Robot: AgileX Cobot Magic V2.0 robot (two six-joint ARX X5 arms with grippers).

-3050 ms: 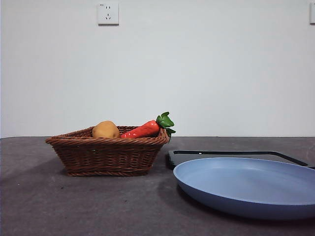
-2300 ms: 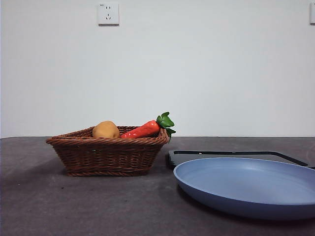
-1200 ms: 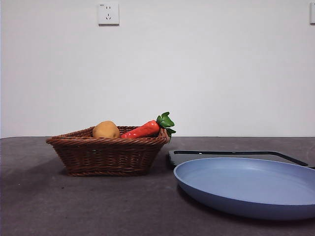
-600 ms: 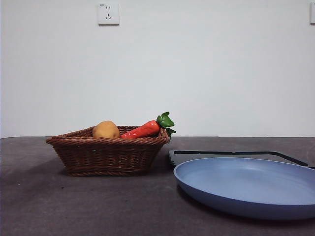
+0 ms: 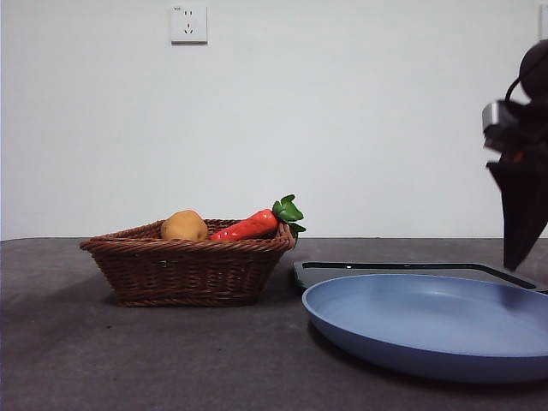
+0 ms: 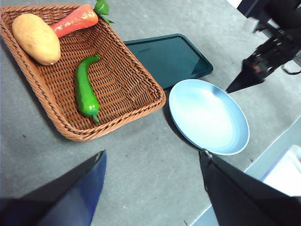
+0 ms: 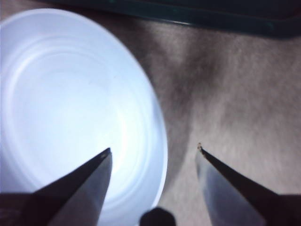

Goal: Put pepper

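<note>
My right gripper [image 7: 153, 149] hangs spread wide with nothing between its jaws, above the near rim of the blue plate [image 7: 70, 103], half over bare table [image 7: 235, 108]. The dark green tray's [image 7: 197, 21] edge lies just beyond the plate from it. In the front view I see it [image 5: 519, 214] as a dark shape at the right edge, just above the plate [image 5: 428, 321].

My left gripper [image 6: 153, 157] is also wide open and empty, held high over open table in front of the wicker basket [image 6: 150, 94].

The pepper [image 6: 85, 88] lies flat on the basket floor, ahead of the left jaws and well apart from my right gripper. Its long axis runs roughly along the basket's length. One end points toward the carrot [image 6: 74, 20], beside the potato [image 6: 35, 32]; the other faces the basket's near rim.
</note>
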